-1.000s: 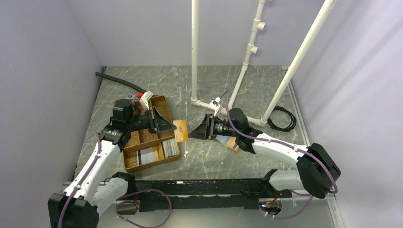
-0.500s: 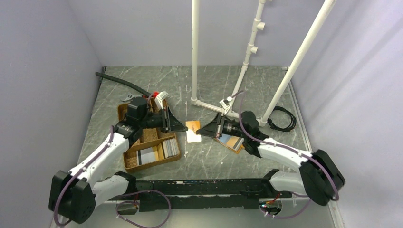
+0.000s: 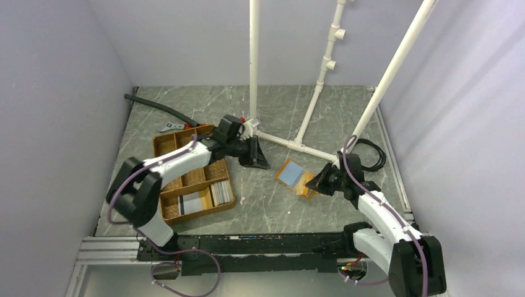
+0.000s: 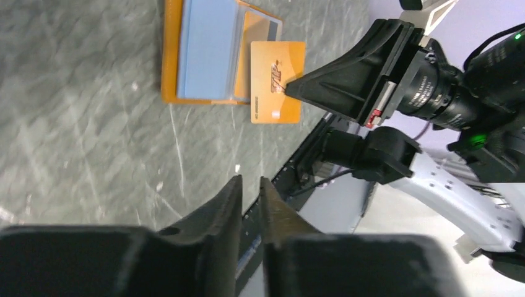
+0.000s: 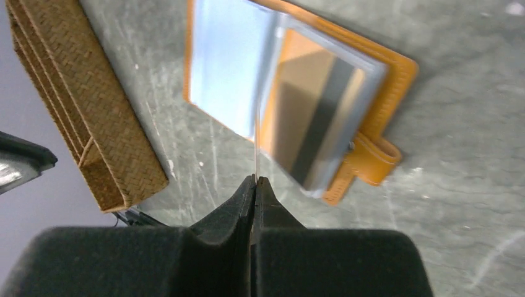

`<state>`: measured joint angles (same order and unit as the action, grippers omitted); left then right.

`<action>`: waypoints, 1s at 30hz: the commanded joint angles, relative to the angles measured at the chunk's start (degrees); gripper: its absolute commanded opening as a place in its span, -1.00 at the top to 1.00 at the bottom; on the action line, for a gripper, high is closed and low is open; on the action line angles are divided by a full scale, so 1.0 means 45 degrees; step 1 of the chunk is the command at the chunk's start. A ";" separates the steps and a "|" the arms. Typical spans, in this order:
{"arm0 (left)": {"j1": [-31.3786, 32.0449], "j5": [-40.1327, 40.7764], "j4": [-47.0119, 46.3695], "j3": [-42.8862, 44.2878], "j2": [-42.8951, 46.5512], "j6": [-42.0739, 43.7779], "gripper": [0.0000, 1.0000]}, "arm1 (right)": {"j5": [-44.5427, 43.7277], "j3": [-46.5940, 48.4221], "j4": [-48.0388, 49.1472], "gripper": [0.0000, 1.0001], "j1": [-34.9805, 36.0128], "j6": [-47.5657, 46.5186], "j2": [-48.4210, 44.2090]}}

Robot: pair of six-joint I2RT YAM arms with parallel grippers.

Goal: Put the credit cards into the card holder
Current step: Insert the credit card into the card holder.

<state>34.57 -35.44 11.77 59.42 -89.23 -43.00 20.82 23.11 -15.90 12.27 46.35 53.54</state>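
Note:
The card holder (image 3: pixel 292 174) lies open on the table, an orange-tan sleeve with light blue cards (image 4: pixel 207 52) in its clear pockets. My right gripper (image 3: pixel 314 181) sits at its near right edge, shut on an orange credit card (image 4: pixel 277 80). In the right wrist view that card (image 5: pixel 255 145) is seen edge-on, rising from the closed tips (image 5: pixel 255 179) over the holder (image 5: pixel 390 68). My left gripper (image 3: pixel 263 164) hovers left of the holder. Its fingers (image 4: pixel 249 182) stand slightly apart with nothing between them. More credit cards (image 3: pixel 221 193) lie in the woven tray.
The brown woven divided tray (image 3: pixel 192 215) stands at the left, its corner (image 5: pixel 80 124) close to the left wrist. White pipe frame (image 3: pixel 254 62) rises behind the holder. A black hose (image 3: pixel 158 106) and a cable coil (image 3: pixel 368 154) lie at the back edges.
The orange card passed from my left gripper to my right one, which shut on it and carried it right to the holder. My left arm swung right from the tray and its jaws parted.

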 commanded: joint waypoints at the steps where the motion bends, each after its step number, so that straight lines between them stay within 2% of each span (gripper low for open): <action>1: 0.1013 0.0436 -0.1864 0.1400 -0.1969 0.0282 0.71 | 0.2551 -0.0574 0.0937 1.00 -0.1419 -0.1226 0.0343; 5: 0.1620 0.0326 -0.2258 0.2629 -0.4278 0.0453 0.87 | 0.3602 -0.1210 0.2744 1.00 -0.2064 -0.1186 0.1128; 13: 0.1748 0.1245 -0.1762 0.4105 -0.6672 0.0784 0.92 | 0.4184 -0.1464 0.3957 1.00 -0.2591 -0.1486 0.2296; 21: 0.1737 0.2206 -0.1506 0.3646 -0.7106 0.0630 1.00 | 0.4974 -0.1898 0.5143 1.00 -0.3165 -0.1529 0.3342; 30: 0.1738 0.2134 -0.1785 0.2966 -0.7095 0.0270 1.00 | 0.4954 -0.1890 0.6248 1.00 -0.3294 -0.1251 0.3872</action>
<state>42.39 -30.13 2.81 75.13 -120.60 -41.91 43.05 14.83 6.68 -2.31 40.75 70.28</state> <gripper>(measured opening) 0.008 0.008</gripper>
